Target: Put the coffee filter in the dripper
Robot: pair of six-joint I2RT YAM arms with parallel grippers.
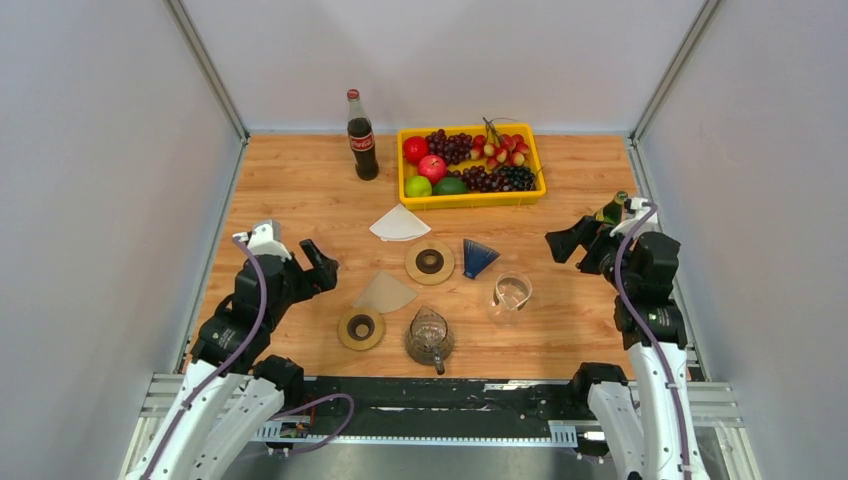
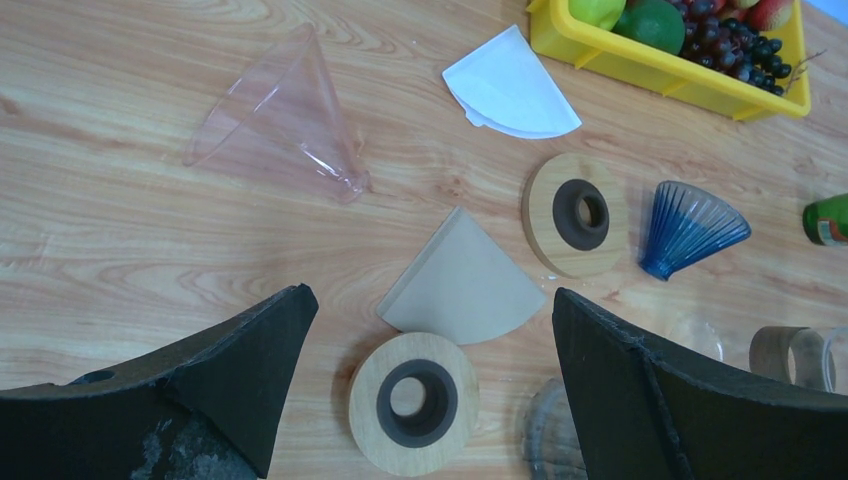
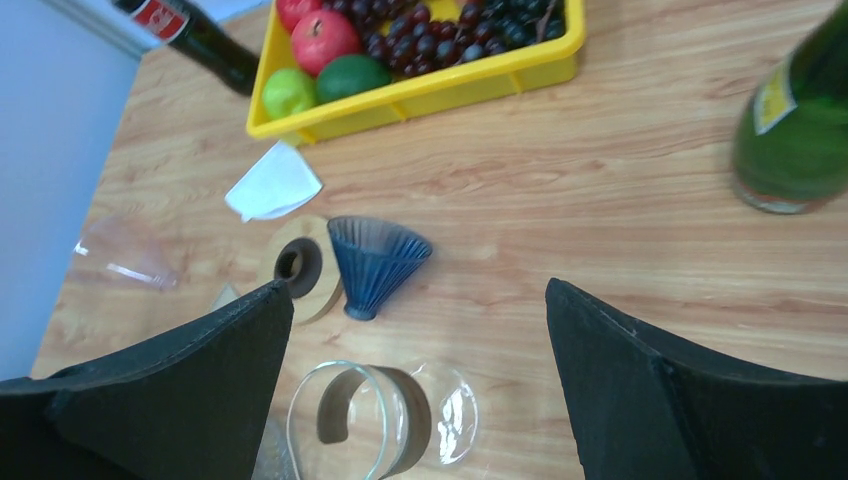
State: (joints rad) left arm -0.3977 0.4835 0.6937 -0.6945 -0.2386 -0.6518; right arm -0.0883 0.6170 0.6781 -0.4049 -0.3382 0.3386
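A brown paper coffee filter (image 1: pixel 384 293) lies flat at mid table; in the left wrist view it (image 2: pixel 460 285) sits just ahead of the fingers. A white filter (image 1: pixel 399 224) lies nearer the fruit tray. A blue ribbed dripper cone (image 1: pixel 478 256) lies on its side beside a wooden ring (image 1: pixel 429 262). A clear plastic dripper cone (image 2: pixel 280 115) lies on its side at the left. My left gripper (image 1: pixel 320 264) is open and empty, left of the brown filter. My right gripper (image 1: pixel 573 250) is open and empty at the right, well apart from the blue dripper (image 3: pixel 375 262).
A second wooden ring (image 1: pixel 361 328) and a glass server (image 1: pixel 429 336) stand near the front. A glass carafe (image 1: pixel 511 292) stands right of centre. A yellow fruit tray (image 1: pixel 405 200) and a cola bottle (image 1: pixel 361 135) are at the back. A green bottle (image 1: pixel 612 208) stands by the right gripper.
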